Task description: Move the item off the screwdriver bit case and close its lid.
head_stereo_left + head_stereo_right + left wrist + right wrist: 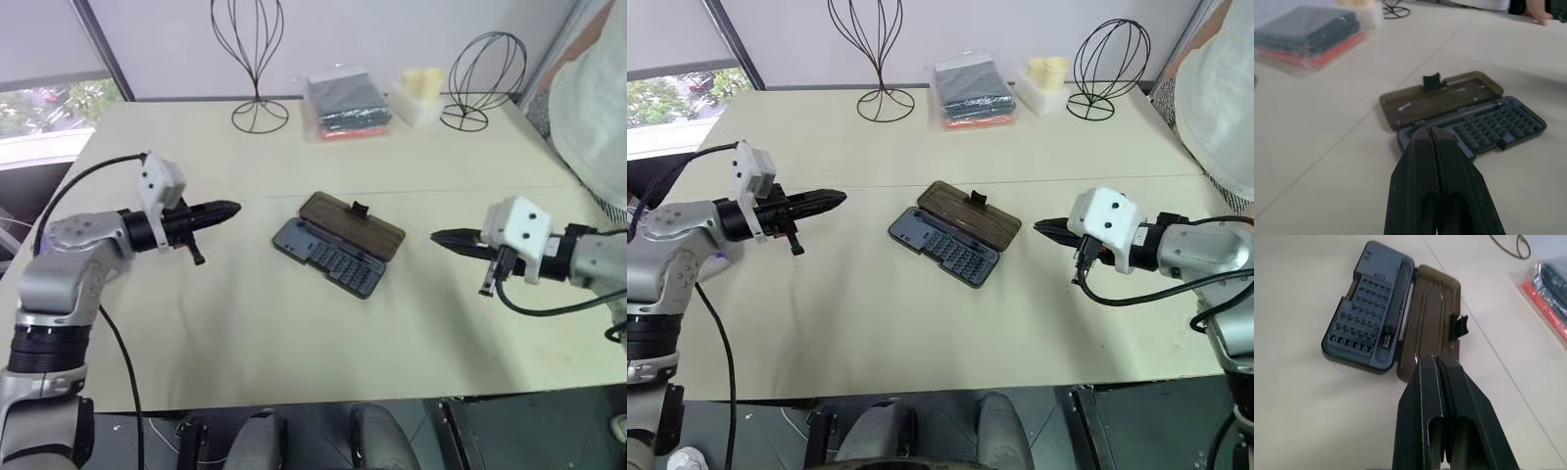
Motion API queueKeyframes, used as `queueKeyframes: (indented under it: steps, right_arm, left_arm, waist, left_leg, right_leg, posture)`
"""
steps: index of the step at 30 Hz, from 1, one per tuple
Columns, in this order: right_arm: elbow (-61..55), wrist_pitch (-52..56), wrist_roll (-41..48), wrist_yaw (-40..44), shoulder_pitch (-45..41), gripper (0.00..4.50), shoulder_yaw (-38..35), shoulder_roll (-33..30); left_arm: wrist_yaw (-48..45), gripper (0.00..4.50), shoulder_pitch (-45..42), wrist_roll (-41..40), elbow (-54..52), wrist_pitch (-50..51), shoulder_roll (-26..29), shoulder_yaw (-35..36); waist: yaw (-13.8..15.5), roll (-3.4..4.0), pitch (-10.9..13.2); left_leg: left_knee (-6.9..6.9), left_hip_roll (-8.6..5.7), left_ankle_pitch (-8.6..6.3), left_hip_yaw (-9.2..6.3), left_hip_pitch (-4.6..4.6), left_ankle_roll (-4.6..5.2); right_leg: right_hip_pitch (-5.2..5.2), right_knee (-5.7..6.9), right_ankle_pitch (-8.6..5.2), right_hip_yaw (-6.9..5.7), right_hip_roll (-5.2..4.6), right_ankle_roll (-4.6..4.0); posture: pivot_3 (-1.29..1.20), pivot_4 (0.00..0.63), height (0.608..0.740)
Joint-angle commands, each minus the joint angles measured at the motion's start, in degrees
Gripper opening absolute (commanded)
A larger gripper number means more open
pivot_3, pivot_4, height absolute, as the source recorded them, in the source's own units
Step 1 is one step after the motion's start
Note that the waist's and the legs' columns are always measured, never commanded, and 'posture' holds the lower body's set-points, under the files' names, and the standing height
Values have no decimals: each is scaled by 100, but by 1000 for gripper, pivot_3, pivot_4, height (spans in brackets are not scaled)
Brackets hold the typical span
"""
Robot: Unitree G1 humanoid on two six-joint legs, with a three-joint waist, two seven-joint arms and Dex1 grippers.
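The bit case (329, 256) lies open, its lid (353, 224) flat beside it, between the closed, empty left gripper (233, 209) and right gripper (436, 236).

The pale table (294, 333) carried the screwdriver bit case (328, 256), lid (353, 224) flat open, two wire stands (257, 59), wrapped cloth (347, 103), cups (423, 83).

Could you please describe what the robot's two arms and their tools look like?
Both arms have silver-grey metal segments with black joints, a boxy white wrist module and a loose black cable. The left tool and right tool each end in two slim, tapered black fingers.
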Motion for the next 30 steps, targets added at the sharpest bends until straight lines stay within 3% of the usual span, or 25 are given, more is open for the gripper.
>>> queueKeyframes:
  steps: [1, 30]
  right_arm:
    - [-96, 23, 51, 14, -162, 28, -34, -35]
    - [-169, 135, 18, -216, -385, 28, 207, 179]
  left_arm:
    - [-18, 0, -45, 33, -117, -97, -11, -5]
    - [185, 0, -51, 150, -149, -79, -313, -64]
  waist:
    - [1, -1, 0]
    - [12, -1, 1]
  left_leg:
    - [0, 0, 0, 0, 0, 0]
    - [3, 0, 1, 0, -2, -1]
  right_leg:
    - [0, 0, 0, 0, 0, 0]
    - [-1, 0, 0, 1, -1, 0]
  posture:
    - [0, 150, 740]
    - [0, 150, 740]
